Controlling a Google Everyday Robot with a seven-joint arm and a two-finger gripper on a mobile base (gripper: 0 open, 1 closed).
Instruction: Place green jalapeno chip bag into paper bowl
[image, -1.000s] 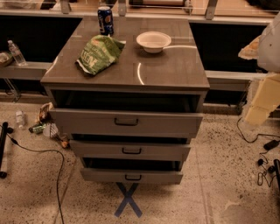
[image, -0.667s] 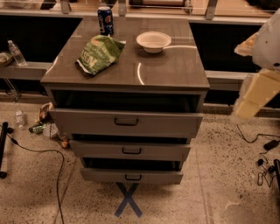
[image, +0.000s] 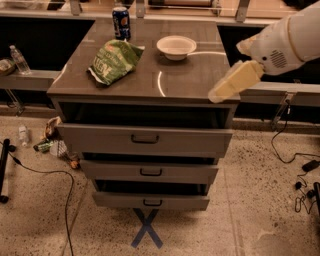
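While jaws, wide open, hang at right edge of cabinet top (image: 186, 76), cables (image: 71, 192) cross speckled floor (image: 260, 212)

A grey desk (image: 190, 80) with three part-open drawers (image: 145, 140) stands on a speckled floor (image: 260, 200). A bright arc of light glints on its top. A blue tape cross (image: 146, 229) lies at 6 o'clock and a black cable (image: 68, 200) at 8 o'clock. At 10 o'clock a water bottle (image: 19, 59) stands on a ledge (image: 35, 79). The hand (image: 222, 91) hangs over the desk's 3 o'clock edge.
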